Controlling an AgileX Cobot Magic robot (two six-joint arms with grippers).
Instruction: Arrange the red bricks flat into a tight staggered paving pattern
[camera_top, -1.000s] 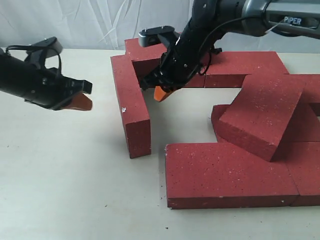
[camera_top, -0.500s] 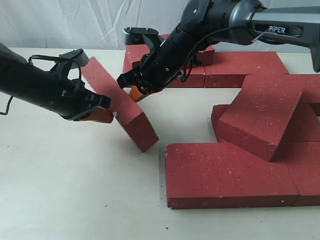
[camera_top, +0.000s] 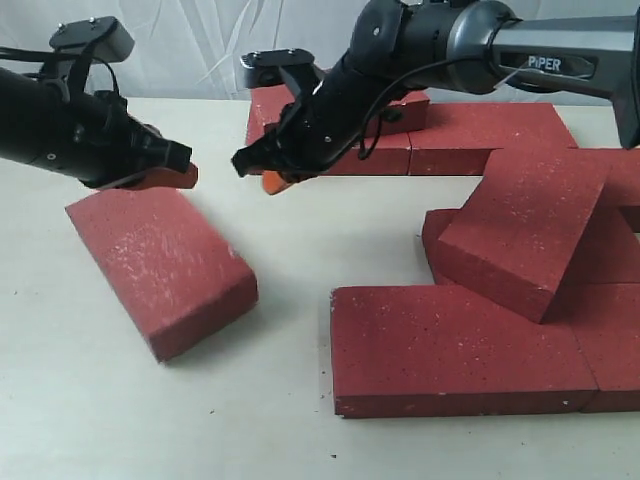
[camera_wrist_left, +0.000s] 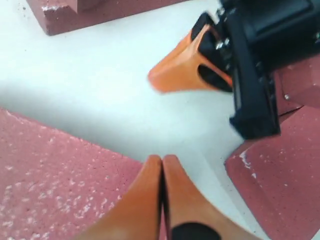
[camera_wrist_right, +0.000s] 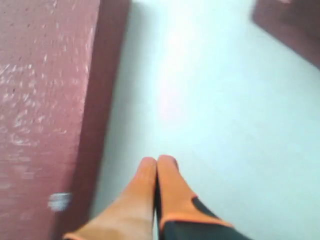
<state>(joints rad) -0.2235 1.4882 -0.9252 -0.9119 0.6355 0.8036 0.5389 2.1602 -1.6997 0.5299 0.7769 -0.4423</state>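
Both wrist views alone show left gripper (camera_wrist_left: 161, 167) and right gripper (camera_wrist_right: 157, 166) closed.

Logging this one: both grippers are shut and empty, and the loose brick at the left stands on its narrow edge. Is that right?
Not quite. The exterior view shows the loose brick lying flat on its broad face, not on edge. The left gripper and right gripper are indeed shut and empty.

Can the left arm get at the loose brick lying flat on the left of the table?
Probably yes. The left gripper hangs right over the far edge of that brick, nothing between; it's shut, so it could push, not grasp.
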